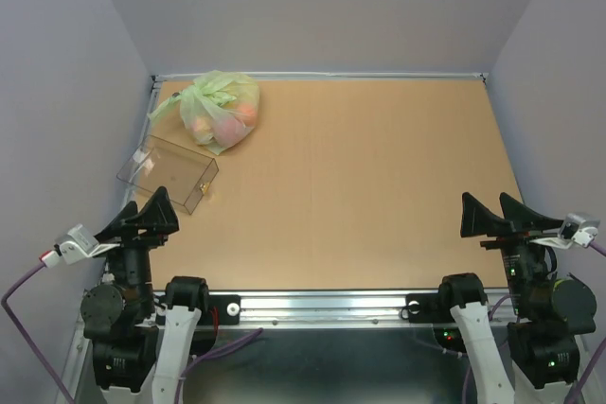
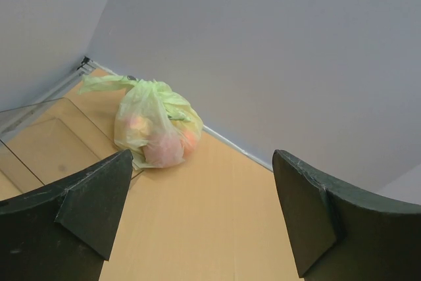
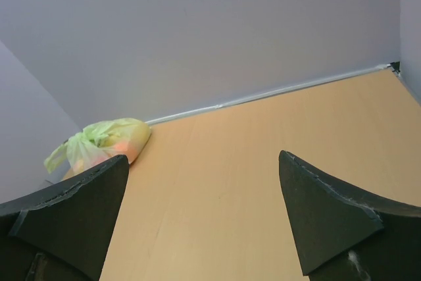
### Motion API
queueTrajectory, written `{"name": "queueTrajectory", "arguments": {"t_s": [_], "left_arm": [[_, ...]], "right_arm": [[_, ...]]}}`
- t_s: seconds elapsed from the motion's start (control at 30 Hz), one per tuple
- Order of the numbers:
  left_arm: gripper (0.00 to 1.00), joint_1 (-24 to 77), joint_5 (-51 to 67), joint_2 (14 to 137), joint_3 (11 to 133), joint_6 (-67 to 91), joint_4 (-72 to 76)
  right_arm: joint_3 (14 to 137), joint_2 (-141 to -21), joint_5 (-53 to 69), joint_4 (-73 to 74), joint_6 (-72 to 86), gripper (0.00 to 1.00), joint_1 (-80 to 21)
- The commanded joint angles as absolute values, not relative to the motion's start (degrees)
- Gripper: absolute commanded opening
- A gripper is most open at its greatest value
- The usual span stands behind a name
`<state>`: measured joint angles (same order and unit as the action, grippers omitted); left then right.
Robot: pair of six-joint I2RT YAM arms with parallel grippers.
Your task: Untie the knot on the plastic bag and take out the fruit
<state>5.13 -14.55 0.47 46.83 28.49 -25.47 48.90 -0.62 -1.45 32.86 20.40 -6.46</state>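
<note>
The knot [image 1: 207, 93] sits on top of the bag [image 1: 227, 113], at the far-left corner of the table [image 1: 379, 186], close to the back and left walls. It is a bunched tuft of thin film; 1 loose tail trails from it towards the left wall. The bag is tied shut, and it is pale green, translucent and crinkled, with a rounded, slumped shape. The fruit [image 1: 230, 127] shows through the film as blurred patches: 1 pink-red piece low at the front and 1 orange piece beside it. The other pieces cannot be told apart.

A box [image 1: 167, 170] lies just beside the bag on its near side, between the bag and the left gripper [image 1: 146, 212]. It is clear, rigid and rectangular. Whether box and bag touch cannot be told.

The left gripper hangs over the near-left edge of the table, its 2 black wedge-shaped fingers spread apart with nothing between them. In the left wrist view the bag lies ahead, left of centre. The right gripper [image 1: 491, 214] is at the near-right edge, well apart from the bag, fingers likewise spread and holding nothing. The table surface is tan, smooth and matt.
</note>
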Motion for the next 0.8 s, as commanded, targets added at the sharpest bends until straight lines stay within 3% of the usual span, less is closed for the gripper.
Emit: {"name": "queueTrajectory", "arguments": {"t_s": [0.0,0.37,0.57,0.77], "left_arm": [[0.99,4.83,-13.01,-0.53,46.14,28.13,-21.98],[0.99,4.75,-12.74,17.91,50.62,26.80,-20.40],[0.99,4.75,-11.25,34.95,54.66,27.69,-15.30],[0.99,4.75,-11.33,55.35,60.02,26.98,-10.64]], "right_arm": [[49.22,-1.32,-0.53,31.82,20.22,1.00,-6.86],[50.01,-0.18,-0.53,32.34,20.83,1.00,-7.29],[49.92,-0.18,-5.18,33.05,22.06,1.00,-7.21],[49.31,-2.19,-0.45,32.87,20.92,1.00,-7.21]]}}
